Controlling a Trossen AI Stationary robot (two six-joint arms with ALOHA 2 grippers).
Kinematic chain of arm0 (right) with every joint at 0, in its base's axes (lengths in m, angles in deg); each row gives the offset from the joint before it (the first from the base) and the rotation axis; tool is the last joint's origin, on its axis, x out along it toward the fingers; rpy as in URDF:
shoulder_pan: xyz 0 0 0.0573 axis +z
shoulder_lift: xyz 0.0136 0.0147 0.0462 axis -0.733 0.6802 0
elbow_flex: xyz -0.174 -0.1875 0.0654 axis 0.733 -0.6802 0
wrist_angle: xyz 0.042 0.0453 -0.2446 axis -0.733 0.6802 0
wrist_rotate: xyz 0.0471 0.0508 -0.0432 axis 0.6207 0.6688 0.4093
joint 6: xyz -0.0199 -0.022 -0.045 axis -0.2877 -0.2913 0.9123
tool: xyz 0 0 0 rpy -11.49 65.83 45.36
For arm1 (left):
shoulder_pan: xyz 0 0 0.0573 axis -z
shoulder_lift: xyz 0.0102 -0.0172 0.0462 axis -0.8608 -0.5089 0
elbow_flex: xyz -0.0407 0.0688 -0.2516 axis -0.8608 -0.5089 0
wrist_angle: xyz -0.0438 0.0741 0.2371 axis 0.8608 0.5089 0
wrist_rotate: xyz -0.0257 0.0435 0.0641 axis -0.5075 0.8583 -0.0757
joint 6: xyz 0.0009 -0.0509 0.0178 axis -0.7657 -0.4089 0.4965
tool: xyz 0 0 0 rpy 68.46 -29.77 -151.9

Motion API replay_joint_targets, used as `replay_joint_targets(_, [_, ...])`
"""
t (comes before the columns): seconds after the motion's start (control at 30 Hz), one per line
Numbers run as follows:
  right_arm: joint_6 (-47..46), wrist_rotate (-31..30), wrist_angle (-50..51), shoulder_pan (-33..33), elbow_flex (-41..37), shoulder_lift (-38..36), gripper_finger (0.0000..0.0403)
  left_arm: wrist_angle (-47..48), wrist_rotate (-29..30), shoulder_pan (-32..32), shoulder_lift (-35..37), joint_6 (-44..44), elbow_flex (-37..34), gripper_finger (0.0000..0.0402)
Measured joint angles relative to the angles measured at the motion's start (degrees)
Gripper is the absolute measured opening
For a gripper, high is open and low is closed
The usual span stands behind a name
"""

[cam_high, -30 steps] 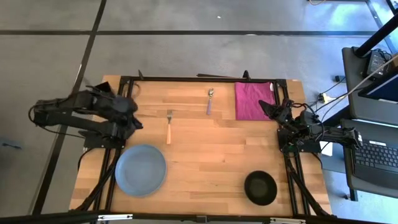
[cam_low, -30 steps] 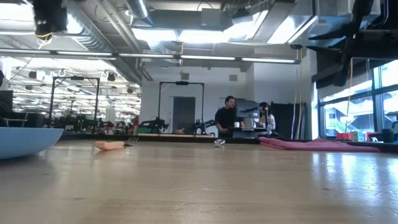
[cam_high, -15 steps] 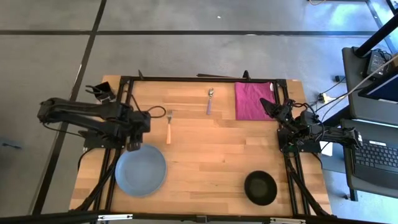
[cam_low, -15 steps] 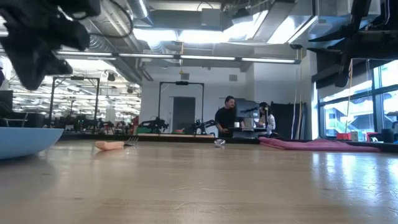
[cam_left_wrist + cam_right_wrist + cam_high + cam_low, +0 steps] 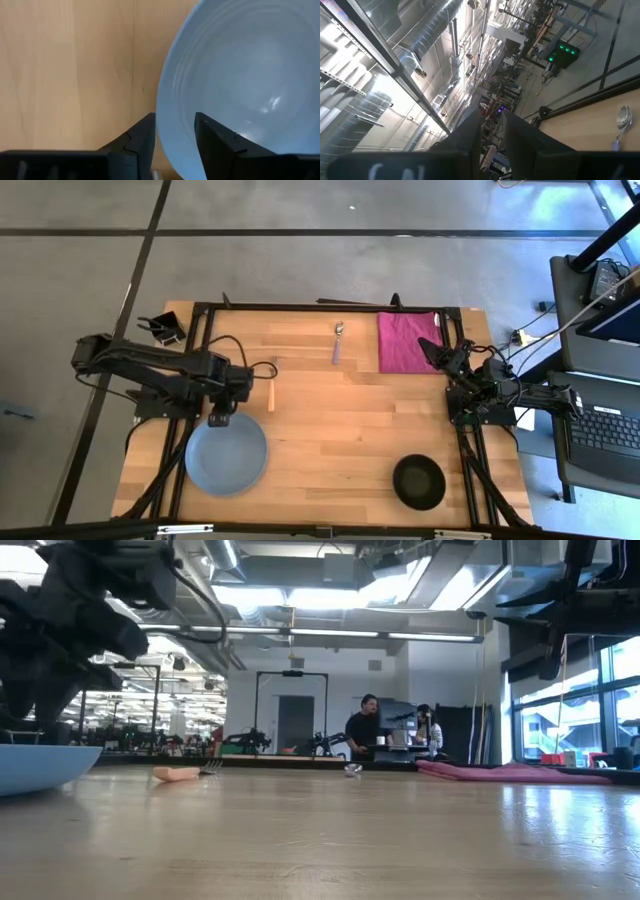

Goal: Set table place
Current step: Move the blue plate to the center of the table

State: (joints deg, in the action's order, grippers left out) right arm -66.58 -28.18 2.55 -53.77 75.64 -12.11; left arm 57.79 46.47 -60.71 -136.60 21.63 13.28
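Note:
The grey-blue plate (image 5: 226, 454) lies flat on the table (image 5: 330, 430) at the near left. My left gripper (image 5: 218, 418) hovers over the plate's far rim, pointing down. In the left wrist view (image 5: 175, 130) it is open, one finger on each side of the rim (image 5: 165, 95), and I cannot tell whether it touches. The black bowl (image 5: 418, 482) sits at the near right. The orange-handled fork (image 5: 271, 394) and the purple-handled spoon (image 5: 337, 345) lie farther back. My right gripper (image 5: 432, 352) waits raised at the right edge, narrowly open (image 5: 491, 125).
A pink cloth (image 5: 409, 341) lies flat at the far right, beside the spoon. The left arm's cable loops over the fork's tine end. The black frame (image 5: 320, 307) edges the table. People stand in the room beyond the table (image 5: 368, 725). Bare wood lies between plate and bowl.
My left gripper has moved from just behind the plate a little toward the table's near edge, staying left of the fork, and has come down over the plate's far rim. Plate, bowl, fork, spoon and the right arm have stayed where they were.

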Motion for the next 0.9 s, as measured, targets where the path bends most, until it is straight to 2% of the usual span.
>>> replay_joint_targets(0.13, [0.0,0.01,0.0,0.0,0.0,0.0,0.0078,-3.02,-0.55,0.0,-3.71,-1.48,0.02,0.0136])
replay_joint_targets(0.3, [0.05,0.01,0.01,0.0,0.0,0.0,0.0078,-2.8,4.13,-0.09,-6.55,-3.84,0.02,0.0129])
replay_joint_targets(0.63, [0.2,0.04,0.11,0.0,-0.01,0.0,0.0078,-5.55,2.43,-0.07,-10.93,-4.14,0.0,0.0126])
replay_joint_targets(0.8, [0.2,0.46,0.39,0.02,-0.02,0.0,0.0078,-10.99,2.23,-0.04,-14.11,-4.94,-0.94,0.0126])
replay_joint_targets(0.9, [0.04,0.48,0.37,0.02,-0.02,0.0,0.0078,-11.91,3.01,-0.04,-15.48,-5.11,-0.93,0.0112])
